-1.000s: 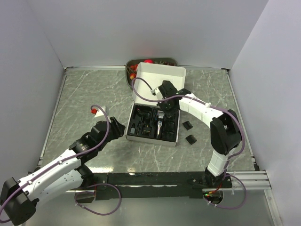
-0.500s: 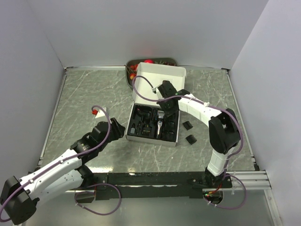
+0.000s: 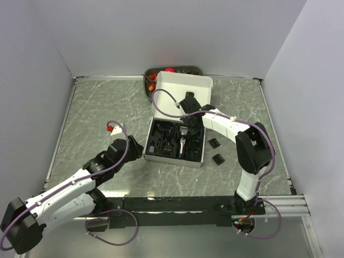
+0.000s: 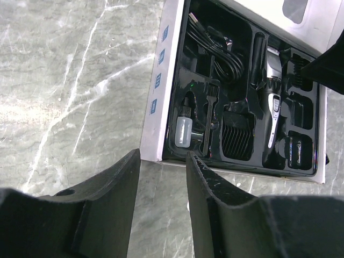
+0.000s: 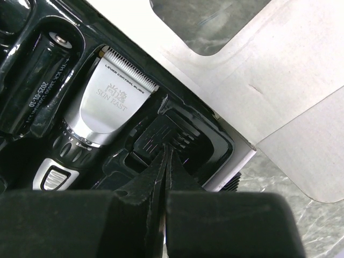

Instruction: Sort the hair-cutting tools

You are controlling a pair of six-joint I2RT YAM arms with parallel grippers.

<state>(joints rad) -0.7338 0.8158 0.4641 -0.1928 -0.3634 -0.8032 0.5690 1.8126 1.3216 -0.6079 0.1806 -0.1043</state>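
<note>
The open white box (image 3: 153,113) holds a black tray with the slim black-and-silver clipper (image 3: 184,141), also in the left wrist view (image 4: 273,80) and the right wrist view (image 5: 110,102). My right gripper (image 3: 192,124) is shut, and its tips (image 5: 166,148) touch a black comb guard (image 5: 153,134) lying in the tray's back right compartment. Two more comb guards (image 3: 214,143) (image 3: 219,159) lie on the table right of the box. My left gripper (image 3: 134,148) is open and empty (image 4: 162,156) just off the box's front left corner.
The tray also holds a coiled cable (image 4: 215,51), a small clear bottle (image 4: 184,129), a brush (image 4: 209,123) and another comb guard (image 4: 236,131). The box lid (image 3: 180,91) stands open behind. A grey tray of fruit (image 3: 156,75) sits at the back wall.
My right arm has shifted slightly left over the tray's back right compartment, its gripper still shut. My left gripper has barely moved.
</note>
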